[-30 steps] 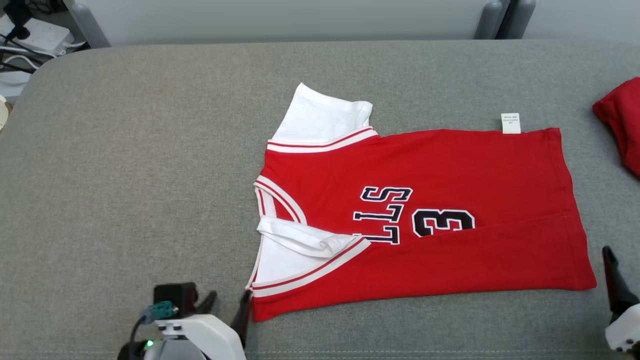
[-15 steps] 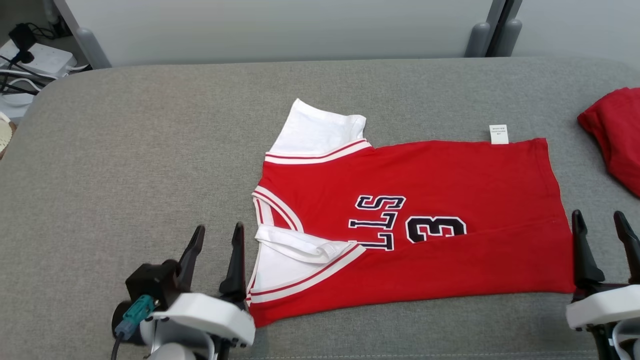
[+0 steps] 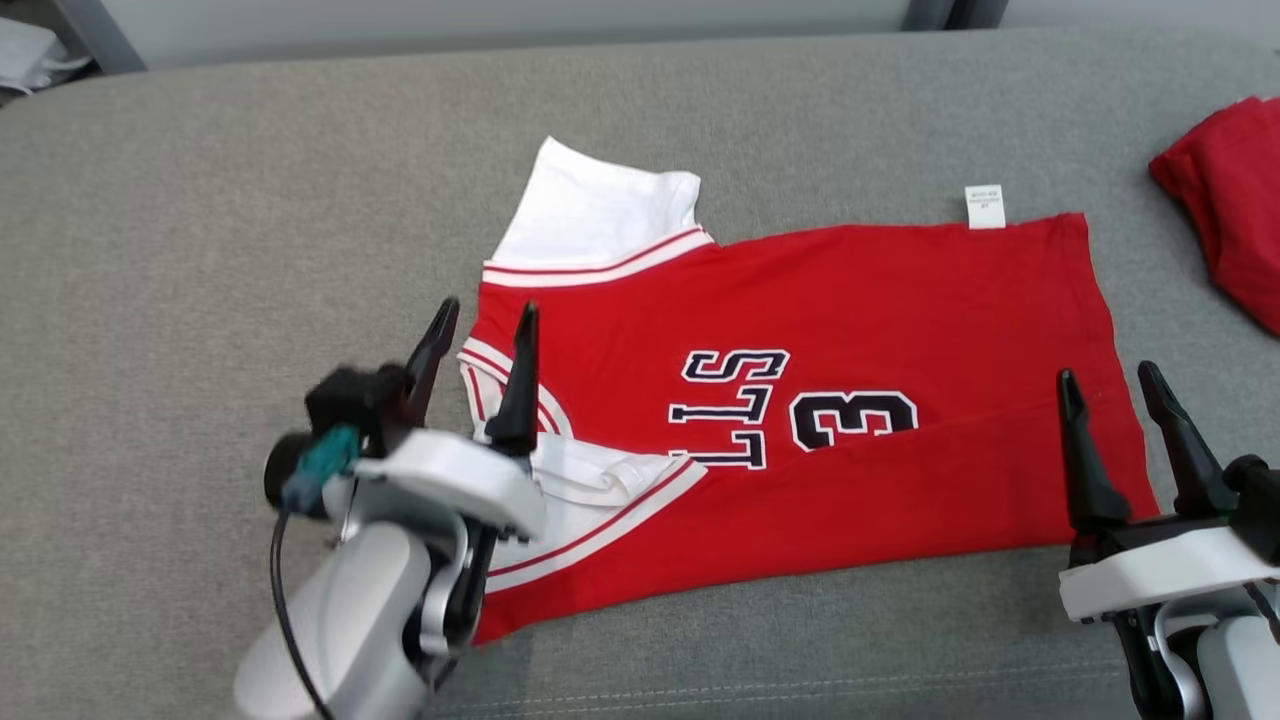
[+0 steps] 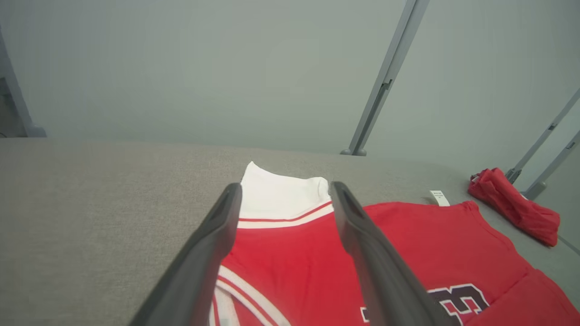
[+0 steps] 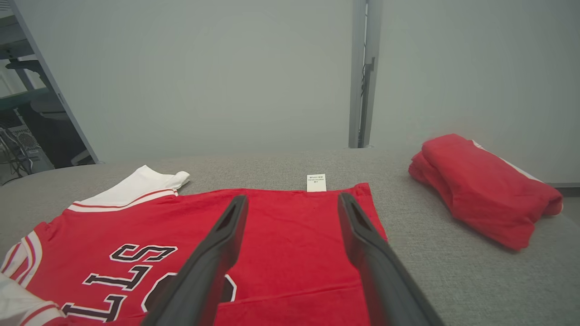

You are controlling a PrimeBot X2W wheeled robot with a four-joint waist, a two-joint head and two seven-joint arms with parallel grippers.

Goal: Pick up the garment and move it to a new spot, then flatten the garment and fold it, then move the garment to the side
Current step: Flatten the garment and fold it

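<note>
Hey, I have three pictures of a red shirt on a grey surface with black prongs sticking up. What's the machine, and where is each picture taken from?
It's a robot with two arms; the black prongs are the fingers of its hands. One picture comes from a camera on its head, looking down: the left hand is by the collar end, the right hand by the hem end. The other two come from wrist cameras, each looking out between that hand's fingers. On the grey cushioned surface lies a red and white jersey, spread sideways, its near edge folded over. Another red garment sits folded at the right. Both hands are open and hold nothing.
</note>
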